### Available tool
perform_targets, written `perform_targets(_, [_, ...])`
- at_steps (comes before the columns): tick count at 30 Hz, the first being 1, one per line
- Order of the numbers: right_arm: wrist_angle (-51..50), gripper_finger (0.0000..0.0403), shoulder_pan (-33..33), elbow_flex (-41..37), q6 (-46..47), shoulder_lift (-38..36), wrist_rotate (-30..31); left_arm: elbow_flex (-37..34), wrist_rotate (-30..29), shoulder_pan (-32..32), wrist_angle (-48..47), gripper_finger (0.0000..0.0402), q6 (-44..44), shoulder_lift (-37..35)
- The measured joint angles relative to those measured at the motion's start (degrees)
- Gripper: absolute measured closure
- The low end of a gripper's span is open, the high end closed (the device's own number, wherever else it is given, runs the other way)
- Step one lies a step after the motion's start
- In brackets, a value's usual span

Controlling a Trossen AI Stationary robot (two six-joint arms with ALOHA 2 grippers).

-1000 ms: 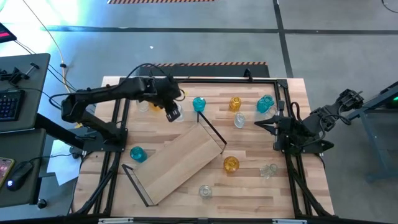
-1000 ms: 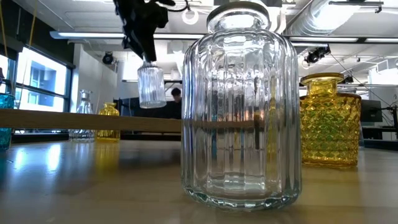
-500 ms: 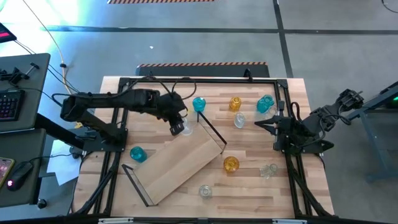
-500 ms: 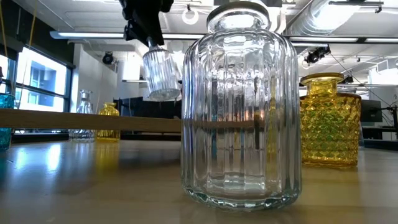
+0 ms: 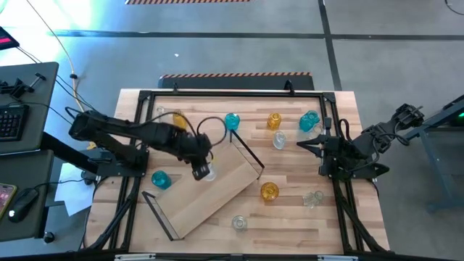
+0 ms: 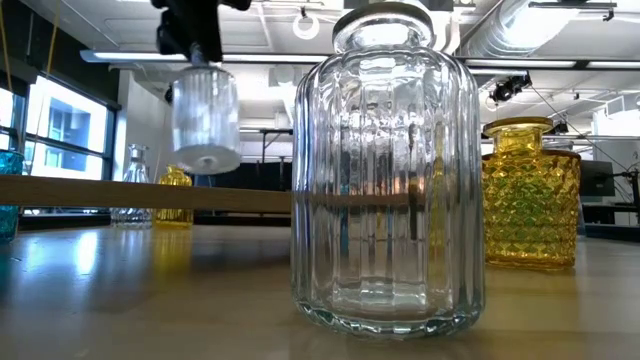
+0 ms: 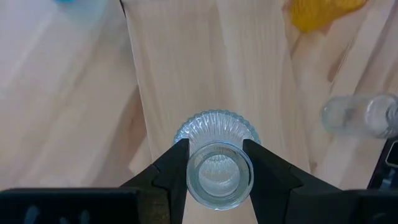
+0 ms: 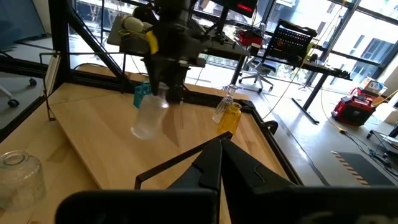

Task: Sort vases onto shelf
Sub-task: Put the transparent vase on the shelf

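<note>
My left gripper (image 5: 201,170) is shut on a small clear ribbed vase (image 6: 205,120) and hangs over the shelf (image 5: 217,188), a light-wood board lying slantwise on the table with black wire frames at both ends. In the left wrist view the vase (image 7: 216,134) shows from above between the two dark fingers. Several more vases in teal, amber and clear stand on the tabletop around the board. My right gripper (image 5: 301,144) waits shut at the table's right side. My left gripper pinches the clear vase's neck (image 7: 219,163) between its two fingers (image 7: 176,171), one on either side. The fingers come from above, slanting down. The vase hangs below them, nearly upright, its base (image 6: 207,160) clear of the shelf board.
Teal vases (image 5: 232,121) (image 5: 309,121) (image 5: 160,179), amber ones (image 5: 274,119) (image 5: 269,191) and clear ones (image 5: 279,141) (image 5: 313,198) (image 5: 239,223) stand on the table. A large-looking clear vase (image 6: 385,180) fills the low view. A black frame (image 5: 217,93) rims the table.
My left gripper has swung from the table's far left part toward the near edge, sinking a little and rolling, and now hangs over the shelf board. The clear vase has gone with it, held by the neck and clear of the table throughout.
</note>
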Motion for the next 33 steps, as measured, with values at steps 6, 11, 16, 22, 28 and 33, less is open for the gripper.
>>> perform_targets(6, [0.0,0.0402,0.0,0.0,0.0,0.0,0.0,-1.8,-2.1,-3.4,-2.9,0.0282,-5.6,0.0])
perform_targets(11, [0.0,0.0402,0.0,0.0,0.0,0.0,0.0,-2.0,-2.6,-3.8,-4.2,0.0282,-6.8,0.0])
perform_targets(16, [0.0,0.0402,0.0,0.0,0.4,0.0,-0.3,-2.0,-2.9,-3.8,-6.9,0.0282,-7.7,0.0])
perform_targets(22, [0.0,0.0402,0.0,0.0,0.4,0.0,-0.5,-2.0,-3.2,-4.8,-6.4,0.0282,-8.4,0.0])
perform_targets(28, [0.0,0.0402,0.0,0.0,0.1,0.0,-0.5,-2.0,-2.9,-5.9,-6.5,0.0282,-9.6,0.0])
perform_targets(33, [0.0,0.0402,0.0,0.0,0.0,0.0,-1.1,-2.0,-4.3,-6.8,-6.3,0.0282,-10.6,0.0])
